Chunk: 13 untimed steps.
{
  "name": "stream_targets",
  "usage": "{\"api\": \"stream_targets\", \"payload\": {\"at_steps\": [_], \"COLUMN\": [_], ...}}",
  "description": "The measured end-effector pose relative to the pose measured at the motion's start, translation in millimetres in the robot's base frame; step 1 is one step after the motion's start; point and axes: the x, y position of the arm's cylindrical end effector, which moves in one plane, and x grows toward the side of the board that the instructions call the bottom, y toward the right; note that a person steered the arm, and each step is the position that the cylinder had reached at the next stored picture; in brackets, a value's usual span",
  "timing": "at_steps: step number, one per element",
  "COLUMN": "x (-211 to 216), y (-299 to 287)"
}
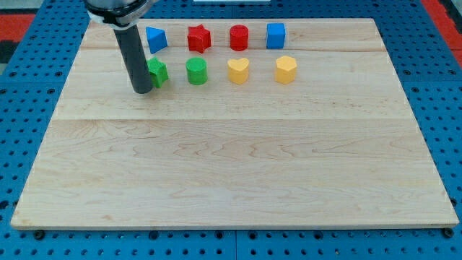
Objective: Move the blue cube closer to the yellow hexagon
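Note:
The blue cube [276, 35] sits near the view's top, right of centre, on the wooden board [231, 166]. The yellow hexagon [286, 69] lies just below it, a short gap apart. My tip [142, 91] is far to the view's left of both, touching or almost touching the left side of a green star-shaped block [157, 71]. The dark rod rises from the tip to the view's top edge.
A blue triangular block [156, 39], a red star [199, 38] and a red cylinder [239, 37] line the top row. A green cylinder [196, 71] and a yellow heart [238, 70] sit in the second row. Blue pegboard surrounds the board.

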Motion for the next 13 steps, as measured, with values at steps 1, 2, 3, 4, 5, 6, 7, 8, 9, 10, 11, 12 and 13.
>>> {"api": "stream_targets", "payload": {"at_steps": [1,2,3,4,5,6,7,8,9,10,11,12,13], "x": [16,-29,-106,-166,-195,-196,-197,-197,-196,-194,-179,-158,-143], "y": [-40,-84,-88,-63,22,78,173,262,294,269,237,236,236]}}
